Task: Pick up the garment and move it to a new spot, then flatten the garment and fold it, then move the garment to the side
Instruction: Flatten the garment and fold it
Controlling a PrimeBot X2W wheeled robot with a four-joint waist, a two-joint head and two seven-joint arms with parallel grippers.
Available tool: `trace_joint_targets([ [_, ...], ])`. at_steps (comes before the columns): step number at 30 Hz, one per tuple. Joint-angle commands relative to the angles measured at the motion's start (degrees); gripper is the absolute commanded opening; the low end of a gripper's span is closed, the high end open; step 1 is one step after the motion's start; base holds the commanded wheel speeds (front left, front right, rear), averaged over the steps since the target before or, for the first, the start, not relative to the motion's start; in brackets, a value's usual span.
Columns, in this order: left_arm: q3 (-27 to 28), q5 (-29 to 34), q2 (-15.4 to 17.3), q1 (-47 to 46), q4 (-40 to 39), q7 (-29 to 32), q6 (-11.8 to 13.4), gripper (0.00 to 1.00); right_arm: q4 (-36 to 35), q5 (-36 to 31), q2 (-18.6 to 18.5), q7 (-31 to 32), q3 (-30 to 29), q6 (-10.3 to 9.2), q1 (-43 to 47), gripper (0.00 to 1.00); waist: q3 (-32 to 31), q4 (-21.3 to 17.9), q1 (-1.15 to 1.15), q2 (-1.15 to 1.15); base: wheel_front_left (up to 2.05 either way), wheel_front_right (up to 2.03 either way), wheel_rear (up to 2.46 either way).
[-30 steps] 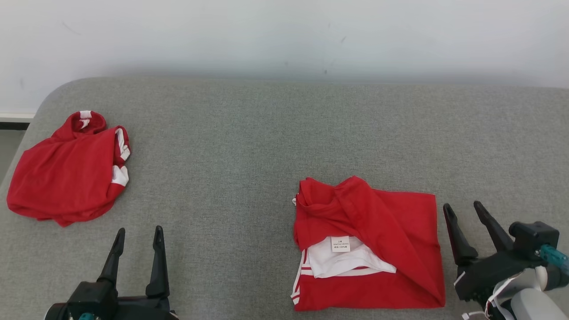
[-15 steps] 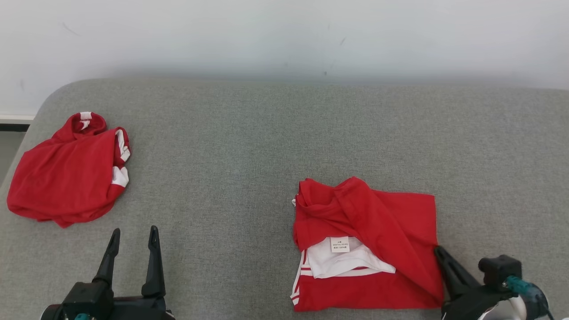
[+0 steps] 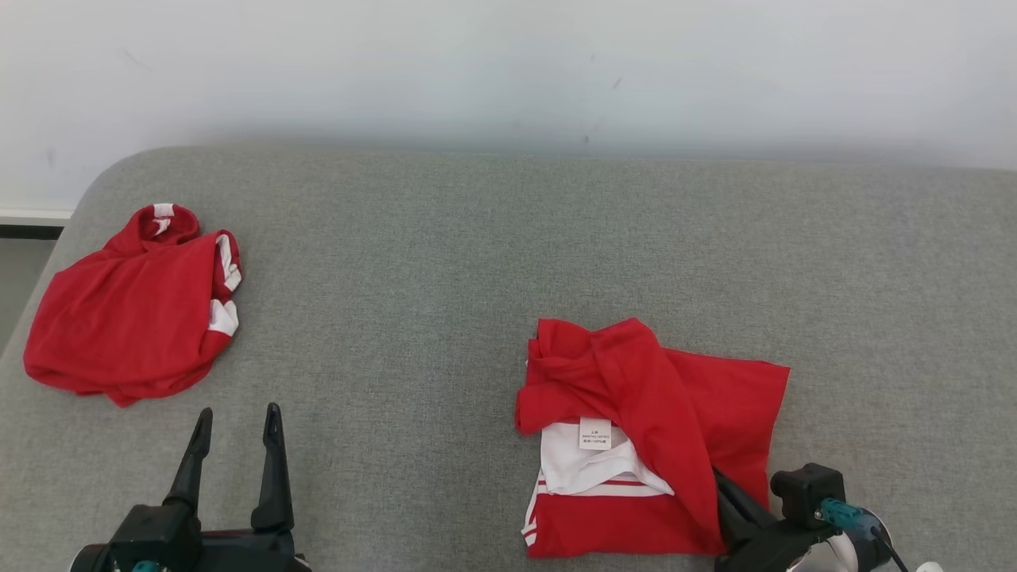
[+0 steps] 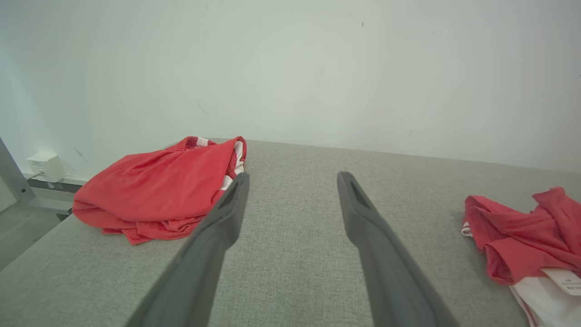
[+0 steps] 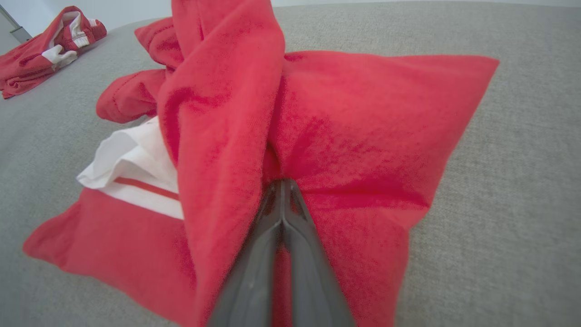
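white tag point(image 3: 594, 434) on red garment point(image 3: 683, 397) — print too small, unreadable

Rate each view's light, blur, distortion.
Head view: soft, even light, sharp; the folded red garment casts barely a shadow. Left wrist view: wide-angle, the left end effector looms stretched. Right wrist view: fabric around the right end effector slightly soft.

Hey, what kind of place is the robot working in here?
Probably an indoor room set up for folding practice: a grey fabric-covered surface against a bare white wall, holding a part-folded red garment and a crumpled red garment.
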Motion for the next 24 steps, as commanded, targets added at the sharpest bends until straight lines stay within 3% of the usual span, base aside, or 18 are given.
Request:
trace_joint_targets([
  [1, 0.2, 0.6, -0.1, 0.3, -0.1, -0.2, 0.0, 1.0, -0.6, 0.1, 0.3, -0.2, -0.1, -0.14, -0.7, 0.0, 0.0, 0.2, 0.0, 0.0, 0.0, 0.0, 0.0],
  [13, 0.3, -0.1, -0.1, 1.4, -0.9, -0.2, 0.5, 1.0, -4.0, -1.9, -1.4, -0.3, -3.4, -0.14, 1.4, 0.0, -0.3, -0.2, 0.0, 0.0, 0.0, 0.0, 0.0],
  [24, -0.2, 0.0, -0.1, 0.6, -0.5, -0.2, 0.6, 1.0, -2.7, -1.0, -0.1, -0.3, 0.1, -0.14, -0.9, 0.0, -0.4, 0.9, 0.0, 0.0, 0.0, 0.0, 0.0],
])
